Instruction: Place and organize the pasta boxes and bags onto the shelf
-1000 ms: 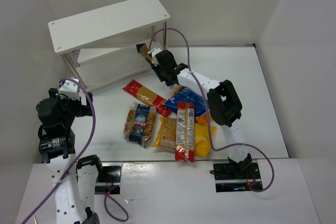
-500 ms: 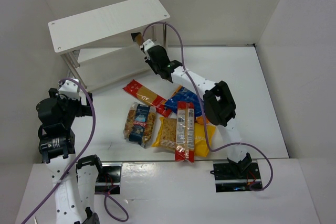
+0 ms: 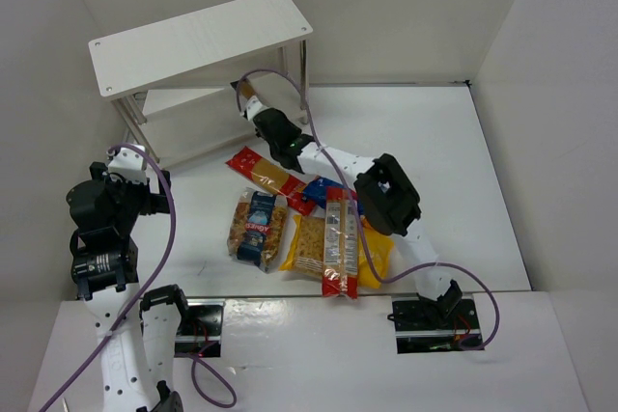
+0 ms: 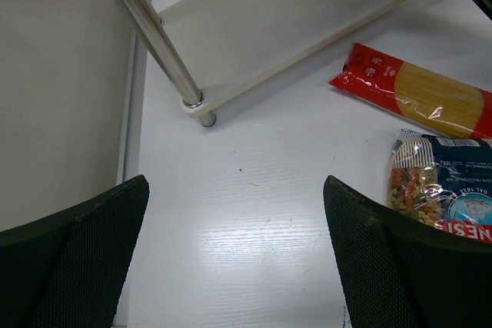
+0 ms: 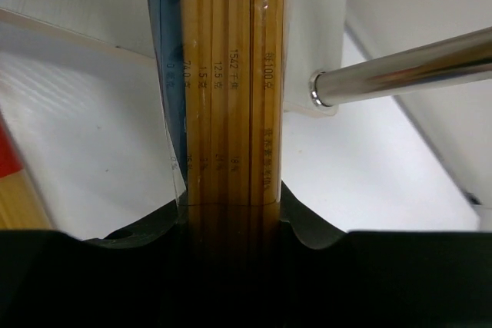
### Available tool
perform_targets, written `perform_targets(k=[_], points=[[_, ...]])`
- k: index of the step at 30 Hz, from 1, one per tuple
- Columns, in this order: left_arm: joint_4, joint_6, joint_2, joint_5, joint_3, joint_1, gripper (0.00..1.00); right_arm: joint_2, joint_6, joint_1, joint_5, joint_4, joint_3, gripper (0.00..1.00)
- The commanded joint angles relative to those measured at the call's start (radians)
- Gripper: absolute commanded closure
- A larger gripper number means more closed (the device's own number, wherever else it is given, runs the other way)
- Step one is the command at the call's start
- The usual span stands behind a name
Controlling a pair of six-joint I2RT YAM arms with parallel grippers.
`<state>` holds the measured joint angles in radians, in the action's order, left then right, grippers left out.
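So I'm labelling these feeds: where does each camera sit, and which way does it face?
Top: fixed above and behind the arms, looking down on the table, shelf and pasta packs; both arms show.
Left wrist: low over the table, facing the shelf's bottom board; open left gripper shows.
Right wrist: looks along the held spaghetti pack toward a shelf leg; right gripper clamps it.
Shared: top and left wrist both show the red spaghetti pack.

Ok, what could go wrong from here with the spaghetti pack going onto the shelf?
The spaghetti pack in the right pincer sits close beside a shelf leg and could catch there. Most of its length juts past the grip, so it may sag or slip. The purple cable loops near the shelf and could snag.
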<state>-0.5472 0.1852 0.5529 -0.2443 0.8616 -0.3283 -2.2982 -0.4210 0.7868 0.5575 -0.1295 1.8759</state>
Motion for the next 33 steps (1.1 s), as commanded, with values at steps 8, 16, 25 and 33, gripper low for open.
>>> perform_targets(k=[8, 16, 25, 33], points=[[0.027, 0.022, -0.011, -0.020, -0.001, 0.003, 0.00, -0.006, -0.291, 0.052, 0.248, 0.534, -0.061, 1.00], [0.027, 0.022, -0.011, -0.020, -0.001, 0.003, 0.00, -0.090, -0.406, 0.052, 0.303, 0.599, 0.011, 1.00], [0.027, 0.022, -0.011, -0.029, -0.001, 0.003, 0.00, -0.151, -0.382, 0.052, 0.315, 0.497, 0.146, 1.00], [0.018, 0.022, -0.011, -0.038, -0.001, 0.003, 0.00, -0.234, -0.277, 0.023, 0.297, 0.271, 0.390, 1.00]])
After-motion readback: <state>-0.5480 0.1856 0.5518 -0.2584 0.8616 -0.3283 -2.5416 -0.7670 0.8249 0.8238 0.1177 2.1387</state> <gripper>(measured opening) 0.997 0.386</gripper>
